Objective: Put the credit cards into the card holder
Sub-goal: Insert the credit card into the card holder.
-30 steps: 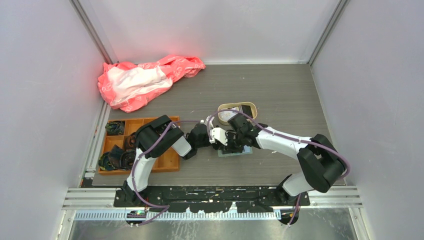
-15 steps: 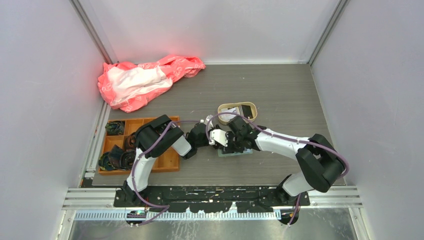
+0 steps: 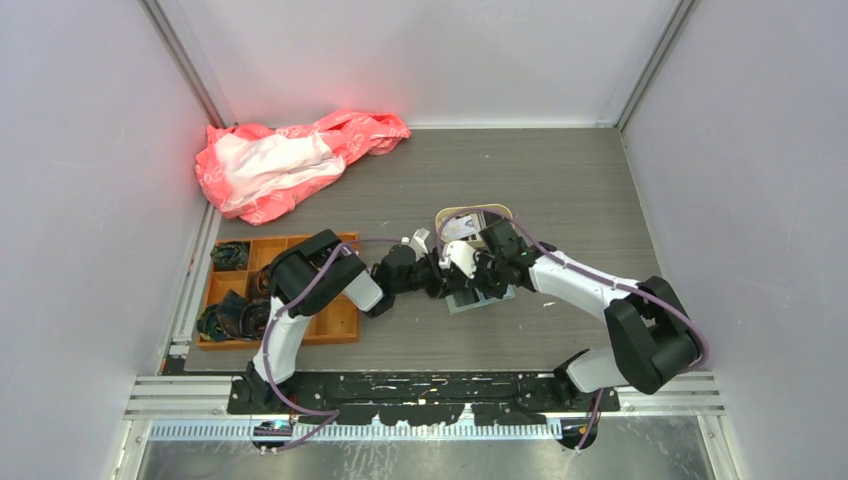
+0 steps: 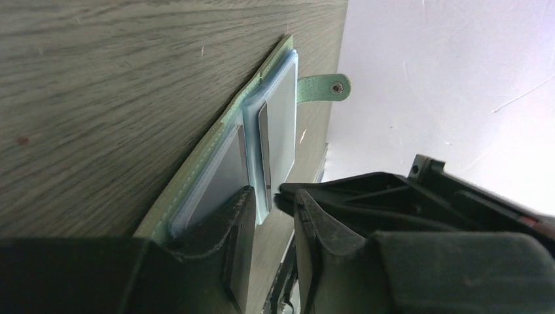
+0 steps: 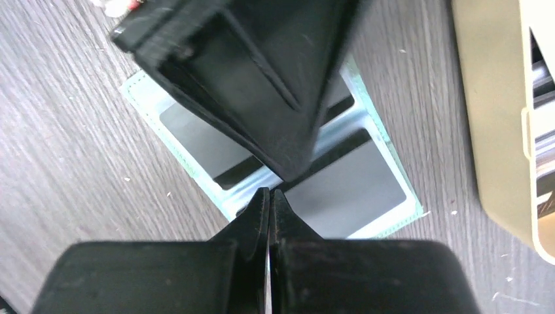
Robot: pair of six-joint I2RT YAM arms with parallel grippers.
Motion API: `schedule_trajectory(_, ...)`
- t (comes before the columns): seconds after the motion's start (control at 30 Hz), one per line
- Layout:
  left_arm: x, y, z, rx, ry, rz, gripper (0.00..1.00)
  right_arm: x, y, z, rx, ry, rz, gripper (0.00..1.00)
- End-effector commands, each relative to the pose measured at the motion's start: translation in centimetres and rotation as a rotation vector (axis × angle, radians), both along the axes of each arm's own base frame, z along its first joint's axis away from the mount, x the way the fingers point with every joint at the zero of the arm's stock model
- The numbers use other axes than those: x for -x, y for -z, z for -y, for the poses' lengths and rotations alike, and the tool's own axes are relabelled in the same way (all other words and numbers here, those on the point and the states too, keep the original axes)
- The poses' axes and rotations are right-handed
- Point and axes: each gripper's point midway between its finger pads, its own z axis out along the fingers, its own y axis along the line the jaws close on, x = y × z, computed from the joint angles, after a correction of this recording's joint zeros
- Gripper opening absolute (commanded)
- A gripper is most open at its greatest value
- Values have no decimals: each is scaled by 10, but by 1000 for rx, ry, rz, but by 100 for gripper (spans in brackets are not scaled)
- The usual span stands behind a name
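The sage-green card holder (image 3: pixel 470 303) lies open and flat on the table. Two grey credit cards (image 5: pixel 347 186) (image 5: pixel 196 140) sit in its blue clear pockets, one in each half. In the left wrist view the card holder (image 4: pixel 196 170) runs up from my fingers, snap tab at the far end, with its cards (image 4: pixel 226 170) seen edge-on. My left gripper (image 4: pixel 271 196) is low at the holder's near edge, open, with the holder's edge between its jaws. My right gripper (image 5: pixel 269 193) is shut and empty, its tips at the holder's centre fold. The left arm's finger (image 5: pixel 262 85) covers part of the holder.
A beige round-cornered tray (image 3: pixel 505 214) holding more cards stands just behind the grippers, and its wall (image 5: pixel 497 111) is close on the right. An orange compartment tray (image 3: pixel 340 325) with dark items lies at the left. A pink plastic bag (image 3: pixel 290 155) is at the back left.
My left gripper's jaws have parted. My right gripper has shifted a little to the right over the card holder.
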Motion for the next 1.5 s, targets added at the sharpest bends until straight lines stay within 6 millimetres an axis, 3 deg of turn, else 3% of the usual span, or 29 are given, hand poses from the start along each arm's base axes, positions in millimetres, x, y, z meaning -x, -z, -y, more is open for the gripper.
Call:
schedule_trajectory(0.0, -4, -13, -4, -55, 10, 81, 30, -2, -41, -13, -200, 74, -87, 4)
schedule_trajectory(0.1, -6, -28, -7, -91, 11, 131, 30, -3, -53, -10, -278, 151, -155, 7)
schedule_trajectory(0.23, -6, -26, -15, -188, 17, 152, 24, -16, -59, 3, -330, 283, -195, 14)
schedule_trajectory(0.4, -9, -23, -9, -236, 44, 141, 5, -33, -37, 30, -245, 467, -241, 12)
schedule_trajectory(0.53, -11, -19, 1, -270, 76, 135, 3, -42, -23, 47, -162, 557, -263, 10)
schedule_trajectory(0.67, -14, -3, -1, -365, 91, 111, 2, -42, -11, 58, -97, 579, -265, 9)
schedule_trajectory(0.93, -16, 13, -8, -471, 107, 89, 0, -39, 2, 63, -43, 584, -306, 9)
schedule_trajectory(1.1, -19, 15, 2, -455, 127, 86, 0, -36, 4, 60, -48, 577, -333, 9)
schedule_trajectory(1.3, -22, 14, 19, -435, 156, 86, 0, -32, 1, 54, -77, 564, -356, 9)
schedule_trajectory(1.47, -25, 11, 20, -435, 147, 95, 0, -38, -12, 53, -103, 570, -315, 13)
